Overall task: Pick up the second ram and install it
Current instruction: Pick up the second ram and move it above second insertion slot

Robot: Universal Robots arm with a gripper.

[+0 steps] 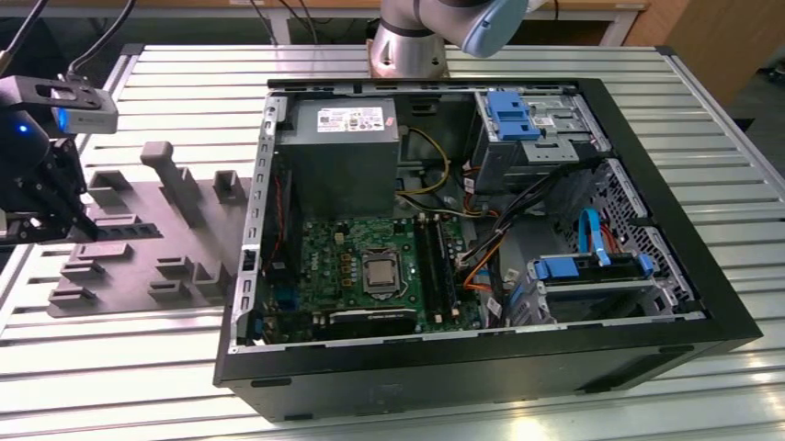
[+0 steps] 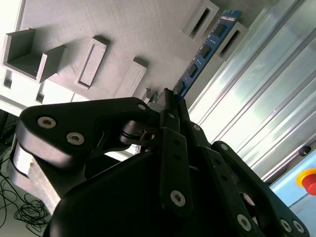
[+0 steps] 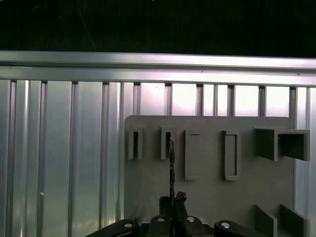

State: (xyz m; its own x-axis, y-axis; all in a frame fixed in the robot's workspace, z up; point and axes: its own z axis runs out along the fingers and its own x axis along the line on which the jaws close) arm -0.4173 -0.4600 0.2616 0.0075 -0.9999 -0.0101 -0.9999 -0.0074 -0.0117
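The second ram (image 2: 207, 47) is a long blue board with black chips, seen edge-on as a thin dark strip (image 3: 171, 168) in the first wrist view. My gripper (image 2: 168, 98) is shut on one end of it, fingers pressed to both faces. Its far end lies by a narrow slot of the grey holder plate (image 2: 123, 29); whether it still sits in the slot I cannot tell. In the exterior view the gripper (image 1: 50, 225) hangs over that plate (image 1: 147, 248) at the far left. The open computer case (image 1: 491, 367) holds the green motherboard (image 1: 368, 266) with its long black sockets (image 1: 432, 262).
The holder plate (image 3: 207, 197) carries several raised slots and blocks around the gripper. It lies on a ribbed metal table (image 1: 147, 367). Inside the case are a power supply (image 1: 337, 147), blue drive brackets (image 1: 589, 266) and loose cables (image 1: 479, 266). A red button (image 2: 308, 180) sits off the table's edge.
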